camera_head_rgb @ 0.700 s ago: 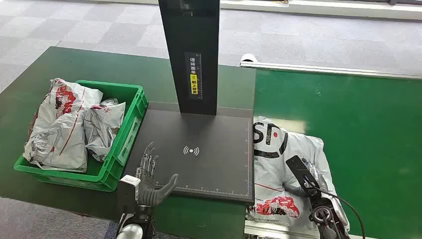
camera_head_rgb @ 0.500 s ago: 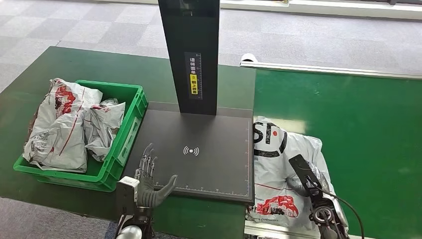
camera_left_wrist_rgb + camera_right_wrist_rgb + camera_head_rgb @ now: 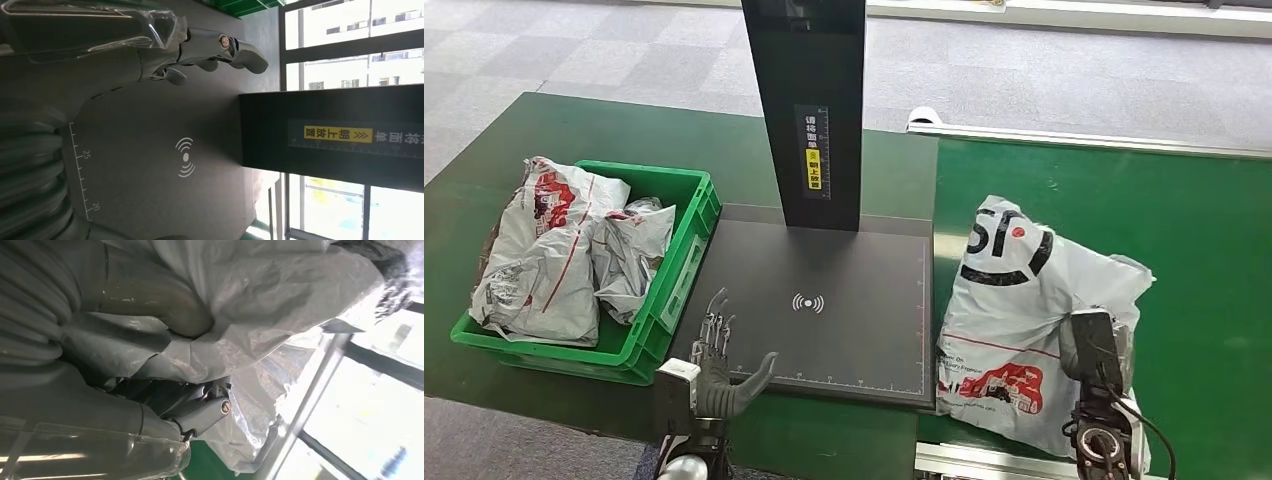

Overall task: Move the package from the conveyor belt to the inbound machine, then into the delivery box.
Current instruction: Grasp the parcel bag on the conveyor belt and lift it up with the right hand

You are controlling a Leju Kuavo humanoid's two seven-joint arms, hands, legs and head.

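The white plastic courier package [image 3: 1014, 320] with black lettering and a red print stands lifted on the green conveyor belt [image 3: 1184, 230], near the belt's near edge and just beside the right edge of the dark grey scanning platform of the inbound machine [image 3: 824, 300]. Its long axis runs from the near edge up and away, the black-lettered end uppermost and pointing toward the far side, the red-printed end lowest. The right hand [image 3: 1096, 350] grips the package's right side; in the right wrist view the thumb [image 3: 165, 302] and darker fingers [image 3: 200, 412] pinch crumpled film between them. The left hand [image 3: 719, 365] rests at the platform's near-left corner, fingers spread and holding nothing. The green plastic delivery box [image 3: 679, 270] sits at the table's left side, holding other white bags [image 3: 544, 250].
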